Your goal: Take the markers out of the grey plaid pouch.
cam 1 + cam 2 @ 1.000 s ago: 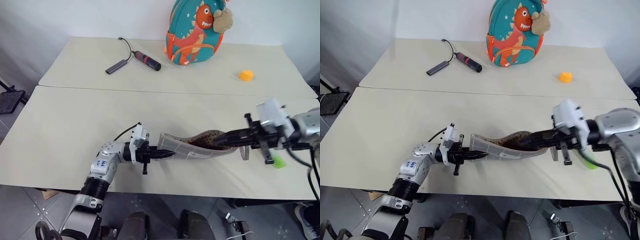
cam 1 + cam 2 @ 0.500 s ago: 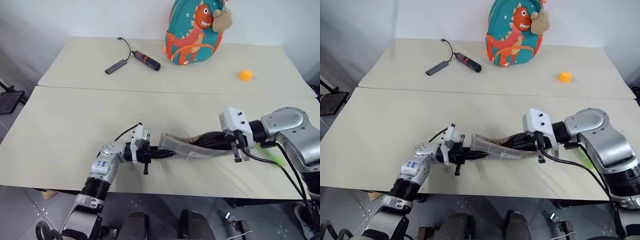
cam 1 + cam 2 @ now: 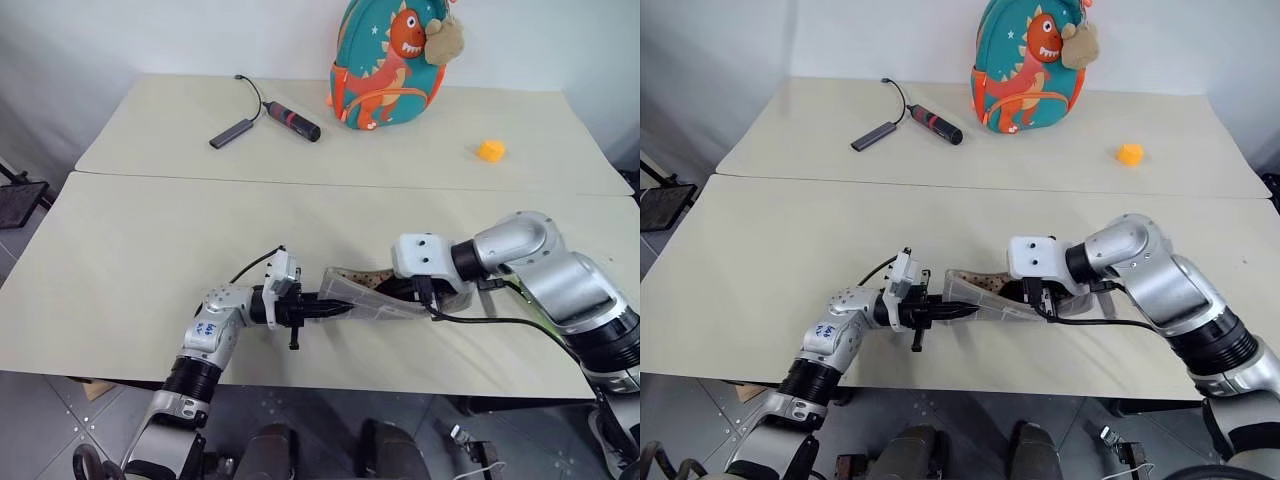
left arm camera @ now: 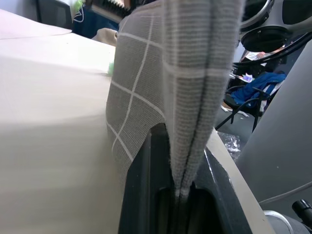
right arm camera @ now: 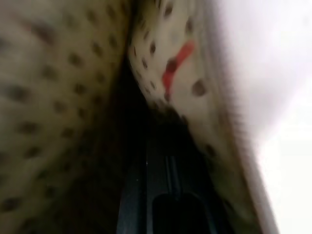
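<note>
Near the front edge of the beige surface [image 3: 150,260], the grey plaid pouch [image 3: 352,296] lies with the left gripper [image 3: 325,309] fingers pinching its left end. Right gripper [image 3: 1025,293] reaches inside its dotted lining, fingers pressed together beside a red mark [image 5: 176,63].

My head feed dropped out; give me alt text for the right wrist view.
The right gripper is inside the grey plaid pouch, its dark fingers shut between folds of dotted beige lining. A red mark on the lining lies just ahead of the fingertips.
</note>
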Controlling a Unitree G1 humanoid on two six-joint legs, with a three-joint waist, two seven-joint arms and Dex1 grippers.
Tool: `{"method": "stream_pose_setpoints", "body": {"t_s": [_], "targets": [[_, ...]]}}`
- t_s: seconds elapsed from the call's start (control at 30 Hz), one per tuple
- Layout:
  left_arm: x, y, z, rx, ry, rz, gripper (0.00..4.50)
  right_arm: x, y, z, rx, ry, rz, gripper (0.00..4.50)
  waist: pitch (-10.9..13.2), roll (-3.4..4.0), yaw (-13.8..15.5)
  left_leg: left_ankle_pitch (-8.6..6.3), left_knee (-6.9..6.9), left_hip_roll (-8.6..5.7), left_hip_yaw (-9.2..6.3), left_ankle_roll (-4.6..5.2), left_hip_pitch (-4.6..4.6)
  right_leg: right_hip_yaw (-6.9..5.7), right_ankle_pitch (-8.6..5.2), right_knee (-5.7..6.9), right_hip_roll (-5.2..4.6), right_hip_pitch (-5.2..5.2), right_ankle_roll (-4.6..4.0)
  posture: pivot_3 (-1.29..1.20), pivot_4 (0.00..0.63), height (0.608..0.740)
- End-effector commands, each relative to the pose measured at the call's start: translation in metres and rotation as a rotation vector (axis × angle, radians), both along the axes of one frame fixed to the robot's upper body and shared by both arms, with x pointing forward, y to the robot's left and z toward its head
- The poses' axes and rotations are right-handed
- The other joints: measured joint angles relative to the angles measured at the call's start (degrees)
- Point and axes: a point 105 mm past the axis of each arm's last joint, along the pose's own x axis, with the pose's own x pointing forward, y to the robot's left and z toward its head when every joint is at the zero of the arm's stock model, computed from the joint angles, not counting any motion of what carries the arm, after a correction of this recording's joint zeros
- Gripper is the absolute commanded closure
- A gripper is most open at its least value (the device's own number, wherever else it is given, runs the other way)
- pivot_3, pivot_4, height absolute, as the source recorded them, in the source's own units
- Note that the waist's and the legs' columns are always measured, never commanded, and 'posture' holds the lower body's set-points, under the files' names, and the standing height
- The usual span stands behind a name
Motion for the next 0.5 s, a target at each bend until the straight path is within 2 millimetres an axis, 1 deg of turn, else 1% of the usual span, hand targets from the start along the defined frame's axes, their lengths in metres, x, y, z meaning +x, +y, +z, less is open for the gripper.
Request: {"method": "stream_pose_setpoints", "body": {"t_s": [0.03,0.1,0.2,0.3,0.5], "targets": [[-0.001,-0.004,0.003,-0.006,-0.020,-0.015,4.50,0.005,-0.001,-0.004,-0.009,0.004,-0.038,4.10,0.00,0.00,-0.05,0.00,0.00,0.00,0.01,0.00,0.00,0.01,0.00,0.01,0.00,0.00,0.00,0.00,0.150,0.740],[-0.001,-0.003,0.004,-0.007,-0.022,-0.010,4.50,0.005,0.002,-0.003,0.003,-0.003,-0.022,3.57,0.00,0.00,-0.09,0.00,0.00,0.00,0.01,0.00,0.00,0.01,0.00,0.00,0.00,0.00,0.00,0.00,0.150,0.740],[0.000,-0.002,0.004,-0.006,-0.023,-0.005,4.50,0.003,0.004,-0.004,-0.002,0.011,0.002,2.61,0.00,0.00,-0.12,0.00,0.00,0.01,0.01,0.00,0.00,0.00,0.00,0.01,0.01,0.00,0.00,0.00,0.150,0.740],[0.000,-0.002,0.004,-0.006,-0.023,-0.002,4.50,0.002,0.004,-0.007,-0.015,0.016,0.021,2.61,0.00,0.00,-0.12,0.00,0.00,0.01,0.01,0.00,0.01,0.01,0.00,0.01,0.01,0.00,0.00,0.00,0.150,0.740],[0.001,-0.003,0.004,-0.011,-0.022,-0.002,4.50,0.007,0.006,-0.020,-0.085,0.014,0.016,2.61,0.00,0.00,-0.15,0.00,0.00,0.01,0.02,0.00,0.01,0.01,0.00,0.01,0.01,0.00,0.00,0.00,0.150,0.740]]}}
